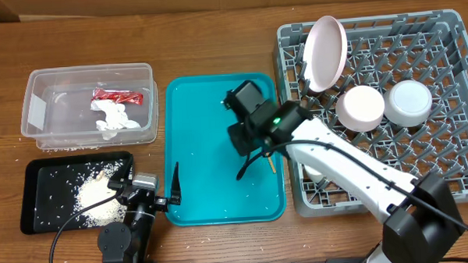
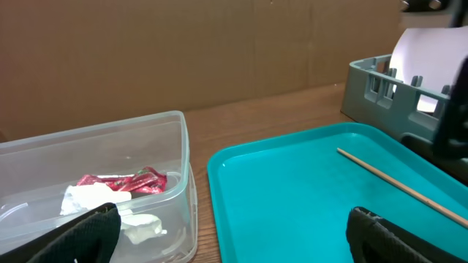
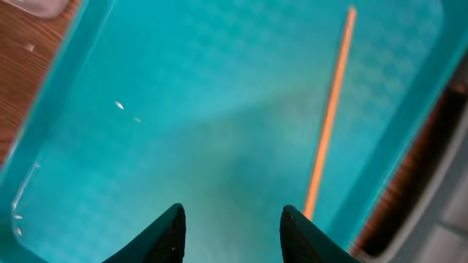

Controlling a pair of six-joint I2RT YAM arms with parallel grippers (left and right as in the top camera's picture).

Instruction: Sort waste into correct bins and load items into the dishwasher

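A wooden chopstick (image 3: 330, 113) lies flat on the teal tray (image 3: 183, 88), just right of my right fingertip. My right gripper (image 3: 232, 219) hovers open over the tray with nothing between its fingers; overhead it (image 1: 249, 164) is near the tray's right side. My left gripper (image 2: 234, 241) is wide open and empty, raised at the tray's front left corner (image 1: 174, 190). The clear tub (image 1: 89, 105) holds the red wrapper (image 1: 117, 96) and white tissue (image 1: 112, 118). The black tray (image 1: 41, 197) holds rice (image 1: 92, 195). The grey dish rack (image 1: 446, 163) carries an upright pink plate (image 1: 326, 54) and two white bowls (image 1: 362, 107).
In the left wrist view the chopstick (image 2: 398, 183) runs diagonally across the teal tray (image 2: 292, 197), with the tub (image 2: 110, 183) on the left and the rack's corner (image 2: 376, 88) on the right. A few crumbs (image 3: 121, 106) dot the tray. Brown wooden table lies all round.
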